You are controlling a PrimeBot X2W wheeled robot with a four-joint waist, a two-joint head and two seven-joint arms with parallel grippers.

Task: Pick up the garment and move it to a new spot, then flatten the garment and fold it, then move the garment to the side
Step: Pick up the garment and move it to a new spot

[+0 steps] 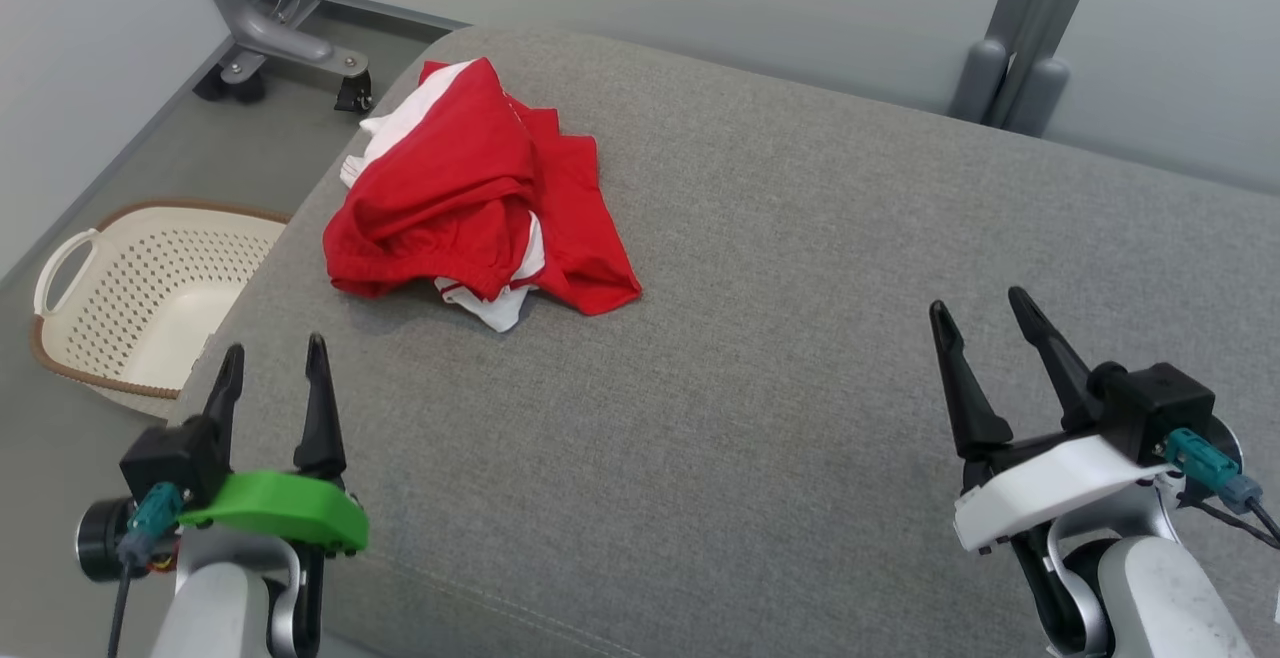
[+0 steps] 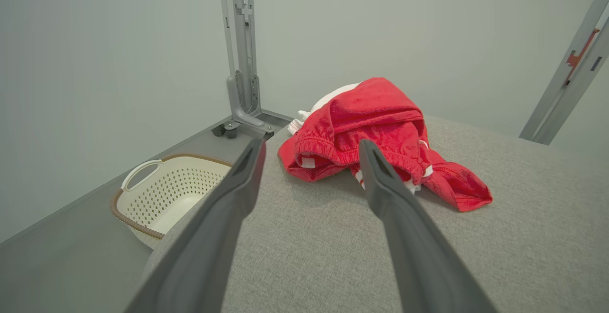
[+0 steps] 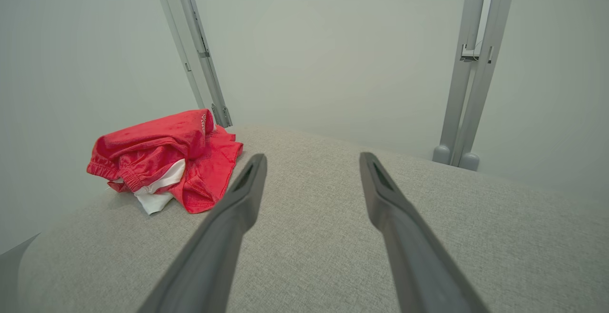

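Our left gripper point(image 1: 276, 346) and right gripper point(image 1: 978, 300) both hang spread wide and empty over the near edge of the grey padded surface point(image 1: 800, 338). The garment point(image 1: 470, 188), red with white showing through, lies well apart from them as a crumpled heap at about 10 o'clock on that surface, close to its left edge. From the left gripper it sits toward 1 o'clock, from the right toward 10 o'clock. We think the main risk is a shallow pinch: catching only the top fold would let the rest unroll and trail as we lift. Grabbing deep could nip several layers together and make flattening harder, or dig the fingers into the padding. A nudge toward 9 o'clock could tip the heap off the edge toward the basket point(image 1: 150, 268) on the floor. If both arms reach for it, the right one crosses far over and could crowd the left.
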